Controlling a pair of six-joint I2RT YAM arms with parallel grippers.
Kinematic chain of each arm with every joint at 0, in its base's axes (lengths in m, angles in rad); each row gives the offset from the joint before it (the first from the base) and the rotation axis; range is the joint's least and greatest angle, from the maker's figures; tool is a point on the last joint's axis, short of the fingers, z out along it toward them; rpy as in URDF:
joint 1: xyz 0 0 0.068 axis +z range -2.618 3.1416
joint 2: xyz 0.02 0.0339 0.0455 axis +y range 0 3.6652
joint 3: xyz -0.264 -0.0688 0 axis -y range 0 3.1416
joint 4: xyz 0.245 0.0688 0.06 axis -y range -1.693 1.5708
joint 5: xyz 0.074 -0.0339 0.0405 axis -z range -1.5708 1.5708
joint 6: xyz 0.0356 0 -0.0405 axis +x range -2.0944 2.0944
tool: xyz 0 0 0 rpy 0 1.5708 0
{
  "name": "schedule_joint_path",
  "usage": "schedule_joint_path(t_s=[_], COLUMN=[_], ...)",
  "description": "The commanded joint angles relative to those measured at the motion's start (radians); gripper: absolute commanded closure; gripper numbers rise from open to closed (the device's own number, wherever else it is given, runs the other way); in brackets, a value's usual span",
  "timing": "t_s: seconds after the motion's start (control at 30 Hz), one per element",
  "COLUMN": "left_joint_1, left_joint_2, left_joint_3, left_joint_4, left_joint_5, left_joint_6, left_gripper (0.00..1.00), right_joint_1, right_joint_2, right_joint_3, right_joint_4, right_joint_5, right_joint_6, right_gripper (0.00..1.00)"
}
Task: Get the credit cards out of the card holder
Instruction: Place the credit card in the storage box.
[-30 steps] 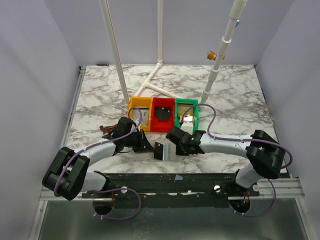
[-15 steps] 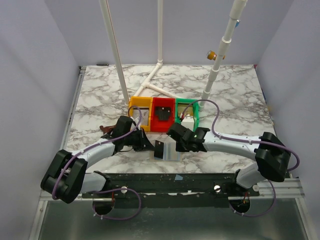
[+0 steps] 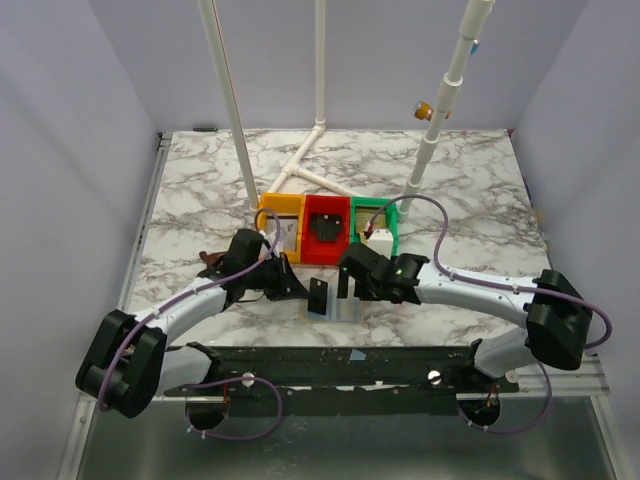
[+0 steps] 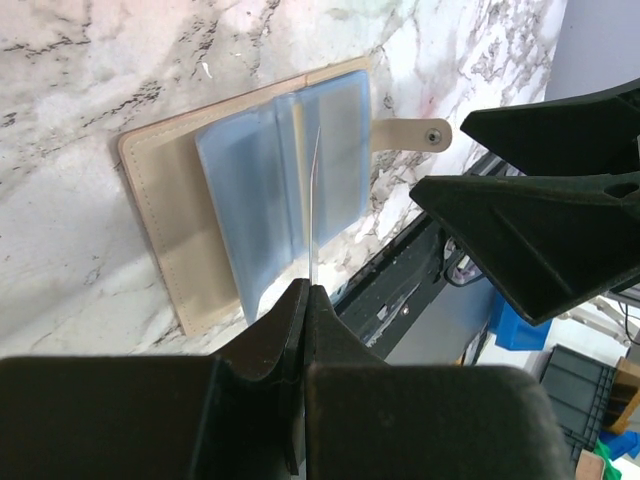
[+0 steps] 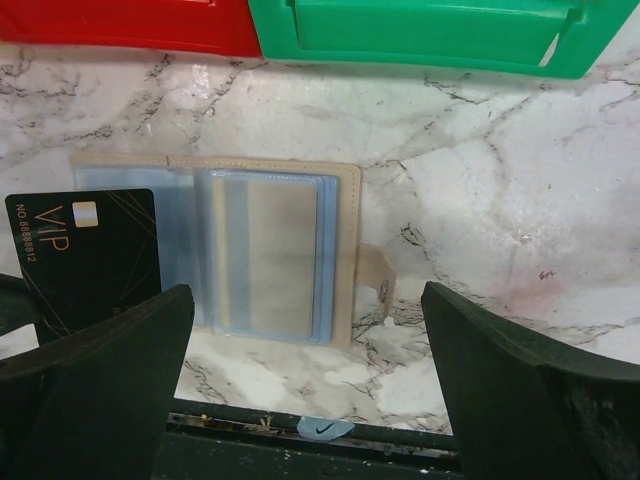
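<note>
near the table's front edge: black card out, holder lying open

just in front of the red tray point(image 5: 130, 25) and green tray point(image 5: 420, 40), the holder point(image 5: 340, 250) lies open and flat on the table point(image 5: 480, 200). its clear sleeves point(image 5: 225, 250) face up, so the cards can be reached from above. its long axis runs side to side, along the trays, and its tab point(image 5: 375, 280) points toward the right arm's side. a tan card point(image 5: 285, 250) seems to sit in the top sleeve.

the left gripper point(image 4: 303, 310) is clamped tight on one long edge of the black card point(image 5: 85, 255), holding it out of the sleeves over the holder's left half. the card is tilted rather than flat: it is edge-on to the left wrist camera, with its printed face toward the right wrist camera. it sticks straight out from the fingertips. from above it reads longer near-to-far than across, though a finger hides part of it.

the right gripper point(image 5: 305, 310) hangs over the holder with jaws spread wide and nothing in them, likely placed to pin the holder or to go for the tan card.
</note>
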State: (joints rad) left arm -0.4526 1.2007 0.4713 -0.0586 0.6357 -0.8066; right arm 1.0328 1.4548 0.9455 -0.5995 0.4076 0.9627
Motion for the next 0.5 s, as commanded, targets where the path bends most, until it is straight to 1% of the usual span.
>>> schedule_joint_path(t_s=[0.0, 0.13, 0.27, 0.47], left_joint_1=[0.005, 0.005, 0.005, 0.005], left_joint_2=[-0.041, -0.055, -0.044, 0.029], left_joint_3=[0.050, 0.097, 0.179, 0.340], left_joint_4=[-0.049, -0.103, -0.141, -0.225], left_joint_5=[-0.020, -0.040, -0.060, -0.127], left_joint_6=[0.028, 0.045, 0.049, 0.078], left_gripper=[1.00, 1.00, 1.00, 1.00], right_joint_1=[-0.003, -0.004, -0.003, -0.005], right_joint_2=[-0.054, -0.098, -0.132, -0.168], right_joint_3=[0.014, 0.021, 0.023, 0.021], right_joint_4=[-0.043, -0.065, -0.088, -0.113], right_joint_5=[0.066, 0.103, 0.139, 0.148], right_joint_6=[0.020, 0.022, 0.029, 0.035], right_gripper=[0.00, 0.00, 0.00, 0.00])
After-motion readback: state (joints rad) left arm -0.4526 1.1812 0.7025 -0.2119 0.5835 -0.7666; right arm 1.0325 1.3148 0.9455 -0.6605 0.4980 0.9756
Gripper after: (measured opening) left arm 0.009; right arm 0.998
